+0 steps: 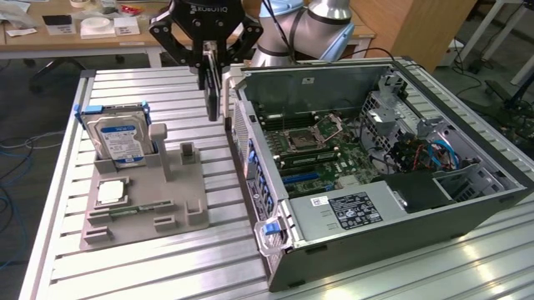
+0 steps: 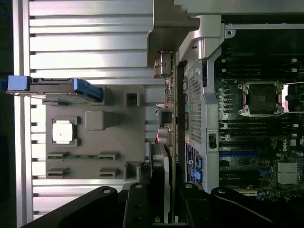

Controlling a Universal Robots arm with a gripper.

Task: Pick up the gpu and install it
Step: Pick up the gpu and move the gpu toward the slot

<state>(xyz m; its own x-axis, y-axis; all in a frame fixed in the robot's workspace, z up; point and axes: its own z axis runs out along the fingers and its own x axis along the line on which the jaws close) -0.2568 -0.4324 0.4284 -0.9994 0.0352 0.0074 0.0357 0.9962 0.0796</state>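
My gripper [image 1: 209,62] hangs above the slatted table, shut on the gpu [image 1: 212,94]. The gpu is a thin dark card held on edge and pointing down, lifted clear of the grey holder fixture [image 1: 142,200]. It hangs between that fixture and the open computer case [image 1: 401,206], close to the case's rear wall. In the wrist view the gpu [image 2: 170,118] runs edge-on away from my gripper [image 2: 164,199], with its metal bracket [image 2: 164,64] at the far end. The motherboard's blue slot [image 1: 304,178] [image 2: 240,153] lies inside the case.
The fixture holds an upright silver hard drive [image 1: 117,134] in blue clips, a CPU [image 1: 111,192] and a small RAM stick [image 1: 134,209]. The case's metal rim [image 1: 250,125] stands beside the card. Desks with clutter and cables lie beyond the table.
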